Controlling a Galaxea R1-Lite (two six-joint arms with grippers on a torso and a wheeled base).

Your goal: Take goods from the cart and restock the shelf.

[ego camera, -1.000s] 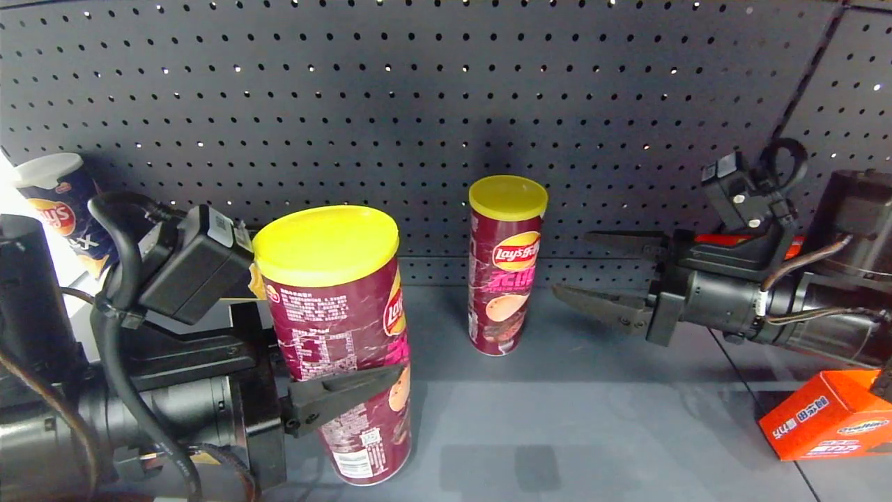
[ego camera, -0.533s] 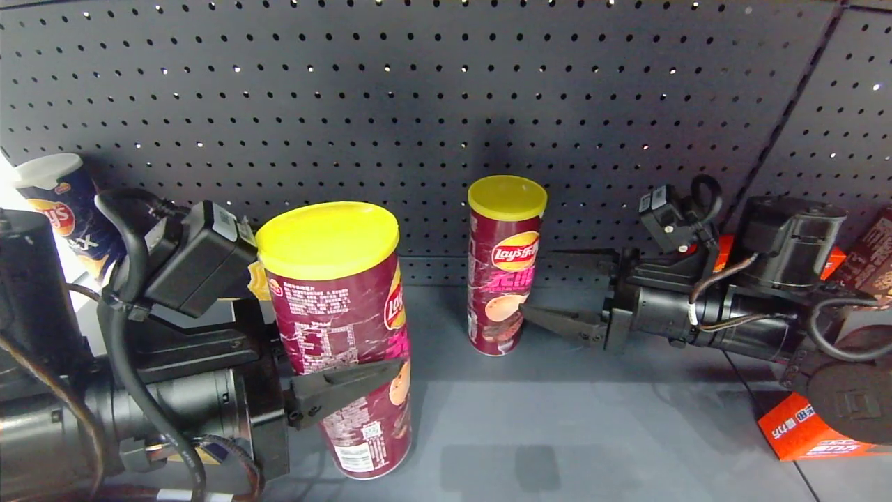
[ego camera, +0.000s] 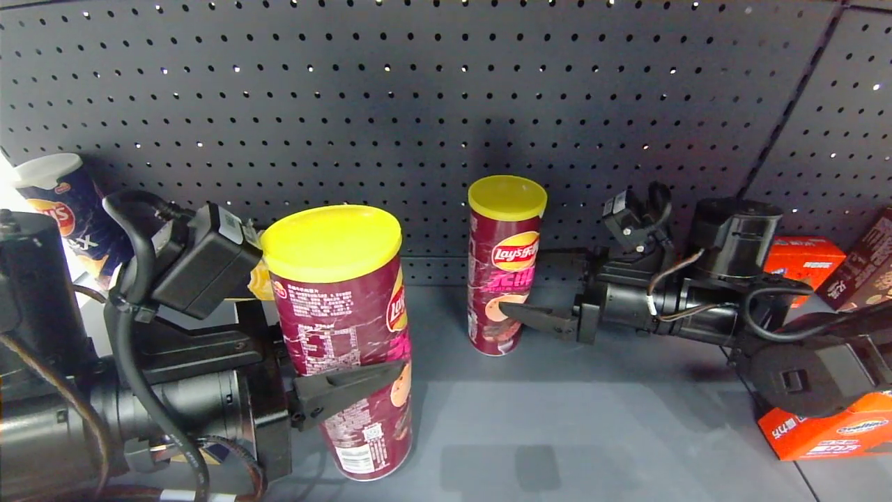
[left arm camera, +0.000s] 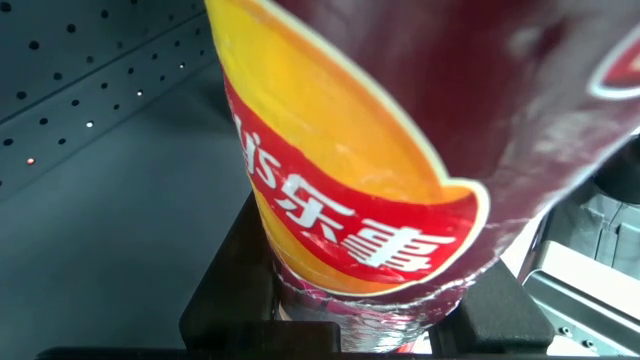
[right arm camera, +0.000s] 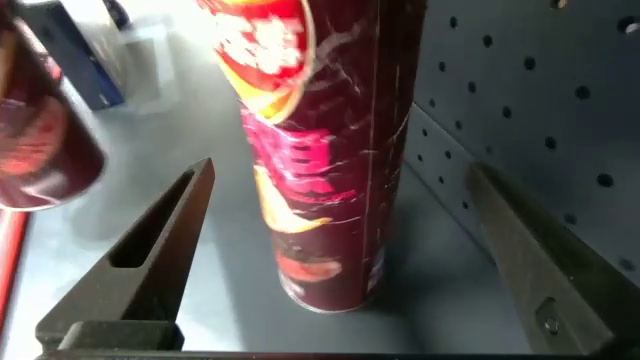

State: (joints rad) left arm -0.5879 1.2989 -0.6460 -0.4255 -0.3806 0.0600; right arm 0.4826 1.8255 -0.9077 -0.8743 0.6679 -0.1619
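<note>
Two maroon chip cans w/ yellow lids on the grey shelf floor (ego camera: 592, 432): you've got bare floor between them, and more in front of the far can out to the orange box (ego camera: 822, 429) at the R front edge. Pegboard wall (ego camera: 446, 104) sits close behind the far can (ego camera: 507, 230), so little room at the back. Blue can (ego camera: 59, 202) stands far L by the wall; another orange box (ego camera: 801, 254) and a dark red box (ego camera: 864, 261) at back R. L gripper (ego camera: 362, 380) comes in level from the L, clamped on the near can (ego camera: 334, 307) at its lower half, can about upright; can't tell if its base touches the floor. R gripper (ego camera: 521, 279) reaches in level from the R, low on the far can, fingers spread wide w/ one each side. R wrist view shows gaps both sides, so not gripping.
</note>
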